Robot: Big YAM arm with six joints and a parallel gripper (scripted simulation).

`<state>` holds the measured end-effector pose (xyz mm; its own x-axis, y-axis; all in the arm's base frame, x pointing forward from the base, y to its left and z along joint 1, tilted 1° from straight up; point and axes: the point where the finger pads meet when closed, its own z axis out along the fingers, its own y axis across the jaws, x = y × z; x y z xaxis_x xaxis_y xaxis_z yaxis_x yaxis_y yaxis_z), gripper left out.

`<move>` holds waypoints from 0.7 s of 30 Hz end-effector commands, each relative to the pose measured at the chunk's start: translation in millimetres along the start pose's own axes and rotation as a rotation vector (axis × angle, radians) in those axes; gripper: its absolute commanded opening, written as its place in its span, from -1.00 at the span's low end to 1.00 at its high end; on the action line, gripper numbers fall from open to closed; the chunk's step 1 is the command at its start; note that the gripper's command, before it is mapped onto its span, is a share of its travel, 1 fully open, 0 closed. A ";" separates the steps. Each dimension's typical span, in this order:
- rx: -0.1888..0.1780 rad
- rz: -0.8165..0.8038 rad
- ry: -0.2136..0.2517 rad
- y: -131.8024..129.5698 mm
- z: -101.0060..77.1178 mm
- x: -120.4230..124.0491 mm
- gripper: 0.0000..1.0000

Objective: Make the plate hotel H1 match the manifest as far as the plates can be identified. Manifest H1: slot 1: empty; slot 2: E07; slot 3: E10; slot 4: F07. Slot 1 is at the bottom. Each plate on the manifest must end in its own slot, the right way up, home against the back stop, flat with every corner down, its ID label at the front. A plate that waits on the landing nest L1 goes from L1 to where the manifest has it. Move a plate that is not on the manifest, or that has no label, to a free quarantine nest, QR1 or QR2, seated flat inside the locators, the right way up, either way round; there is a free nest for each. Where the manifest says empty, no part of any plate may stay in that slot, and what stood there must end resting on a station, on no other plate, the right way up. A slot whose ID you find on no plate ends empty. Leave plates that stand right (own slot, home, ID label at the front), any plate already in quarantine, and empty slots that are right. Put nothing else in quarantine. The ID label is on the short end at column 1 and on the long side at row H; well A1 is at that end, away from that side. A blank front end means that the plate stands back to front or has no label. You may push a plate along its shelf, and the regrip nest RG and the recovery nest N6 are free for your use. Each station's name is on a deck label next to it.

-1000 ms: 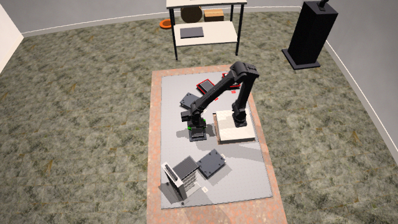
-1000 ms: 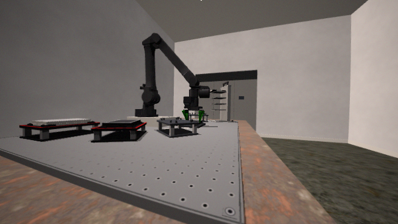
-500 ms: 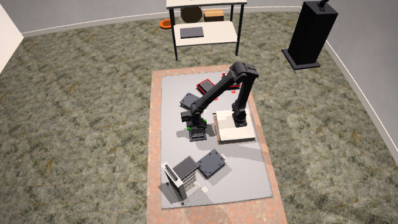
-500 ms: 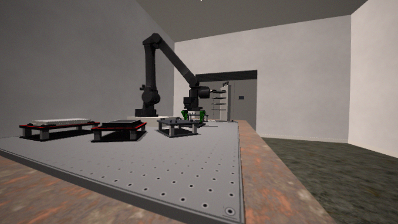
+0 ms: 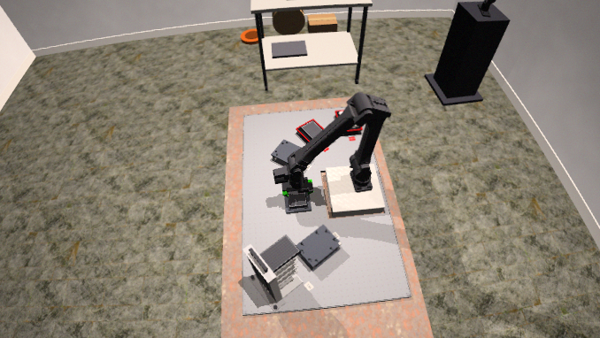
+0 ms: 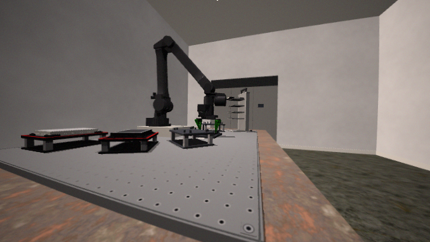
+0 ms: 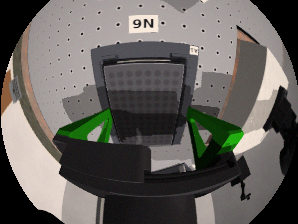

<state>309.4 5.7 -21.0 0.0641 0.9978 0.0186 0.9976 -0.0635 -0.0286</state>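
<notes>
The dark grey rectangular well plate (image 7: 145, 99) lies on nest N6 between the spread green-fingered claw (image 7: 148, 137), untouched.

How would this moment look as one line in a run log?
arm: over N6 nest | jaws: open wide, either side of plate | plate: resting on nest

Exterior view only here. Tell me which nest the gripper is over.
Observer: In the wrist view, the deck label beside that nest reads N6, seen upside down.
Operator: Report the gripper's state.
Observer: The gripper is open. Its green fingers stand on either side of a dark plate lying on the nest.
Operator: Say what stands by the hotel.
Observer: In the top view, a dark nest sits right beside the plate hotel.
</notes>
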 end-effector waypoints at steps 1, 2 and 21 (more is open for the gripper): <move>-0.076 -0.009 0.006 28.9 -31.4 7.6 1.00; -0.076 -0.009 0.006 28.9 -31.4 7.6 1.00; -0.079 -0.044 0.003 26.6 -86.8 -0.6 1.00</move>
<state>317.3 5.8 41.4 0.0529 0.9984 0.0204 0.9986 -0.0528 -0.0053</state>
